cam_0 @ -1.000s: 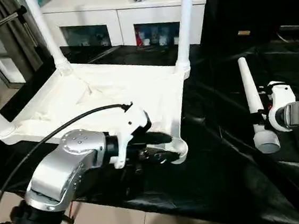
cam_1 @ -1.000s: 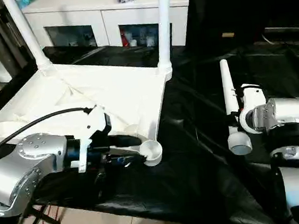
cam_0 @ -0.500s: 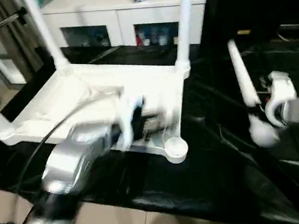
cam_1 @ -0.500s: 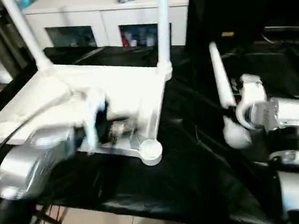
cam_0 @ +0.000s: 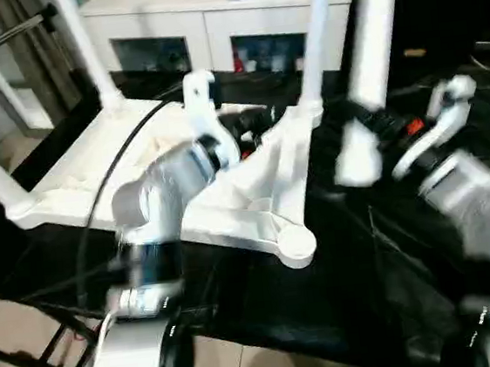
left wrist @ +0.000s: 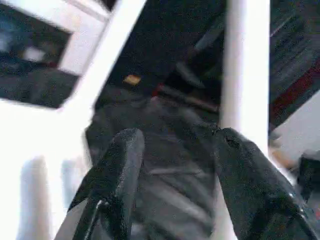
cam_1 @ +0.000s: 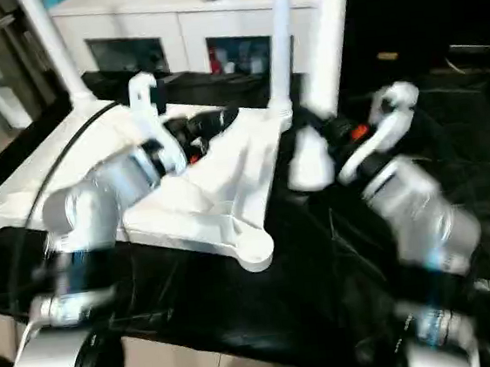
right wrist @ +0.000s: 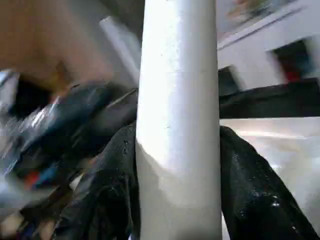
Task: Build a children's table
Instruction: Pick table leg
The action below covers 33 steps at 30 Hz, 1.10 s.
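Tabletop (cam_0: 253, 178) lies upside down on the black-draped desk (cam_0: 362, 294), three legs (cam_0: 81, 43) standing in its sockets and its near corner socket (cam_0: 295, 244) bare. A second ago the fourth leg (cam_0: 374, 38) lay flat on the desk; now the right tool (right wrist: 177, 165), clamped on it, holds it raised and nearly upright beside the tabletop's far right corner. The left tool (left wrist: 175, 165), half open and empty, has left the near corner and hovers over the tabletop's middle.

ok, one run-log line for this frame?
stage: fourth leg in hand | right gripper: shut on loose leg, upright | left gripper: open over tabletop | near corner socket: empty
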Available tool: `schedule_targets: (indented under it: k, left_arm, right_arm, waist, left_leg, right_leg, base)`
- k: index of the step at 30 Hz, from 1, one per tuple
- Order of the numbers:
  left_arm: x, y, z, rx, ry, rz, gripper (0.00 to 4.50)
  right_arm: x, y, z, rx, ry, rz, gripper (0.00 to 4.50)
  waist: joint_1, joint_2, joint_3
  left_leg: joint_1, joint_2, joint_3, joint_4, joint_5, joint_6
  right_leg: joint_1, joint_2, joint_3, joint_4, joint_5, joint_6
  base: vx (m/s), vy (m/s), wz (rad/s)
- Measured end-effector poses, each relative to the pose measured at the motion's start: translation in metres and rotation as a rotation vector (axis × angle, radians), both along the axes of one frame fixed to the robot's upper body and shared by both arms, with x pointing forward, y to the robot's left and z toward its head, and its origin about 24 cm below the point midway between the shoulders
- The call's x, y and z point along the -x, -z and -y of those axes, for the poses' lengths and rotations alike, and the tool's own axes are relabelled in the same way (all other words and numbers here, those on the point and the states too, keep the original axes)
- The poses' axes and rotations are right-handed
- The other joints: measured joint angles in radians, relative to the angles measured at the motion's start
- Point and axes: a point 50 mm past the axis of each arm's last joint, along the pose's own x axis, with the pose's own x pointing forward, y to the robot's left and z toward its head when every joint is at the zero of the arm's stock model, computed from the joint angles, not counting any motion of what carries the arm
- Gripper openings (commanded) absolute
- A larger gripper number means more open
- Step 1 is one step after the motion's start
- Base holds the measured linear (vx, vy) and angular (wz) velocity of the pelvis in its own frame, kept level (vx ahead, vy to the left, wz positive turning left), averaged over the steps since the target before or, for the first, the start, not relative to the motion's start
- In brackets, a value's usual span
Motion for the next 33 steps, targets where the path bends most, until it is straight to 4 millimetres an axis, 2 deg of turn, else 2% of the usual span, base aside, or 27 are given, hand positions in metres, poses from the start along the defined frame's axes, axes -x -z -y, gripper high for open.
schedule_targets:
  k: [3,7,11,13,17,18,21,23,25,26,27,30,31,33]
  left_arm:
    - [0.002,-0.003,0.007,0.02,0.032,0.003,2.52]
    - [0.004,-0.002,0.008,0.033,0.052,-0.017,2.52]
    - [0.008,-0.004,0.012,0.062,0.086,-0.031,2.52]
    - [0.009,-0.005,0.014,0.064,0.096,-0.036,2.24]
    - [0.012,-0.002,0.011,0.087,0.107,-0.044,2.05]
    - [0.013,0.0,0.01,0.084,0.105,-0.051,2.33]
    - [0.014,0.004,0.006,0.091,0.105,-0.068,2.41]
    - [0.016,0.004,0.004,0.089,0.107,-0.057,2.7]
    - [0.017,0.005,0.0,0.066,0.107,-0.036,2.79]
    - [0.019,0.005,-0.003,0.049,0.115,-0.013,3.01]
    - [0.021,0.006,-0.004,0.045,0.125,-0.001,3.01]
    - [0.029,0.005,-0.001,0.03,0.2,0.044,3.23]
    - [0.032,0.005,0.001,0.045,0.23,0.051,3.49]
    - [0.033,0.005,0.003,0.064,0.241,0.052,3.58]
  right_arm:
    - [0.007,0.0,-0.012,0.047,-0.091,0.027,1.85]
    - [0.011,-0.001,-0.012,0.093,-0.124,0.045,1.85]
    - [0.01,0.001,-0.019,0.143,-0.144,0.051,1.85]
    - [0.01,0.002,-0.023,0.157,-0.159,0.05,1.84]
    - [0.009,0.004,-0.03,0.192,-0.166,0.052,1.84]
    - [0.008,0.005,-0.031,0.196,-0.168,0.046,1.84]
    - [0.005,0.005,-0.034,0.196,-0.166,0.036,1.84]
    - [0.005,0.006,-0.035,0.2,-0.172,0.036,1.84]
    - [0.006,0.006,-0.035,0.21,-0.18,0.036,1.84]
    - [0.006,0.006,-0.036,0.218,-0.186,0.037,1.84]
    - [0.006,0.006,-0.035,0.223,-0.187,0.037,1.84]
    - [0.006,0.005,-0.034,0.226,-0.193,0.033,1.84]
    - [0.006,0.004,-0.036,0.225,-0.207,0.035,1.84]
    - [0.005,0.001,-0.037,0.226,-0.214,0.043,1.84]
  waist:
    - [0.008,-0.001,0.0]
    - [0.012,-0.005,0.002]
    - [0.012,-0.013,0.004]
    - [0.013,-0.013,0.003]
    - [0.012,-0.013,0.003]
    - [0.012,-0.014,0.004]
    - [0.013,-0.015,0.004]
    - [0.013,-0.015,0.005]
    - [0.013,-0.016,0.004]
    - [0.013,-0.017,0.005]
    - [0.013,-0.018,0.004]
    - [0.015,-0.025,0.005]
    - [0.014,-0.026,0.005]
    - [0.013,-0.029,0.005]
  left_leg:
    - [0.0,0.0,0.0,-0.001,0.0,0.0]
    - [0.0,0.0,0.0,-0.001,0.0,0.0]
    - [0.0,0.0,0.0,-0.003,0.0,0.0]
    - [-0.001,0.0,0.0,-0.004,0.0,0.0]
    - [-0.002,0.0,0.0,-0.006,0.0,0.0]
    - [-0.002,0.0,0.0,-0.007,0.0,0.0]
    - [-0.002,0.0,0.0,-0.007,0.0,0.0]
    - [-0.003,0.0,0.0,-0.007,0.0,0.001]
    - [-0.003,0.0,0.0,-0.007,0.0,0.001]
    - [-0.003,0.0,0.0,-0.007,0.0,0.001]
    - [-0.003,0.0,0.0,-0.007,0.0,0.001]
    - [-0.003,0.0,0.0,-0.007,0.0,0.001]
    - [-0.003,0.0,0.0,-0.007,0.0,0.001]
    - [-0.003,0.0,0.0,-0.007,0.0,0.0]
  right_leg:
    - [0.0,0.0,0.0,0.0,0.0,0.001]
    - [0.0,0.0,0.0,0.0,-0.003,0.004]
    - [0.0,0.0,0.0,-0.002,-0.002,0.004]
    - [0.0,0.0,0.0,-0.004,-0.002,0.003]
    - [0.0,0.0,-0.001,-0.007,-0.001,0.001]
    - [0.0,0.0,-0.001,-0.007,-0.001,0.001]
    - [-0.001,0.0,-0.001,-0.007,-0.001,0.001]
    - [-0.001,0.0,-0.001,-0.008,-0.001,0.001]
    - [-0.001,0.0,-0.001,-0.008,-0.001,0.001]
    - [-0.001,0.0,-0.001,-0.009,-0.001,0.001]
    - [-0.001,0.0,-0.001,-0.009,-0.001,0.001]
    - [-0.001,0.0,-0.001,-0.009,-0.001,0.001]
    - [-0.001,0.0,-0.001,-0.009,-0.001,0.001]
    - [-0.001,0.0,0.0,-0.009,0.0,0.001]
  base:
    - [0.0,0.0,0.0]
    - [0.0,0.0,0.0]
    - [0.0,0.0,0.0]
    - [0.0,0.0,0.0]
    - [0.0,0.0,0.0]
    - [0.0,0.0,0.0]
    - [0.0,0.0,0.0]
    - [0.0,0.0,0.0]
    - [0.0,0.0,0.0]
    - [0.0,0.0,0.0]
    - [0.0,0.0,0.0]
    - [0.0,0.0,0.0]
    - [0.0,0.0,0.0]
    - [0.0,0.0,0.0]
